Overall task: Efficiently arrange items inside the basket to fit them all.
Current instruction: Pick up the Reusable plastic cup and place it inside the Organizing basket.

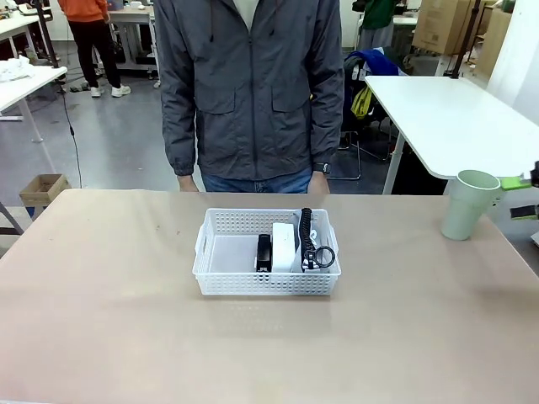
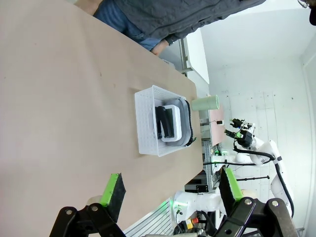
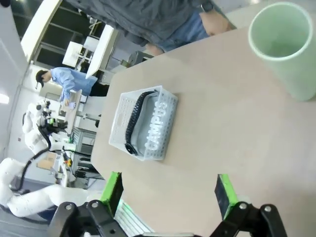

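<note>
front view: white basket (image 1: 265, 283) at mid-counter (image 1: 101, 295), with black stapler (image 1: 264, 252), small white box (image 1: 284, 244) and grey campus pouch (image 1: 313, 241) standing side by side against its right end; pale-green cup (image 1: 465, 204) upright on the counter well to the right, outside the basket. left wrist view: left gripper (image 2: 172, 186) spread wide, holding nothing, above the counter. right wrist view: right gripper (image 3: 169, 191) spread wide, empty, cup beyond its fingers and not between them.

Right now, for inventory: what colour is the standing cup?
The cup is pale green; best in the right wrist view.
</note>
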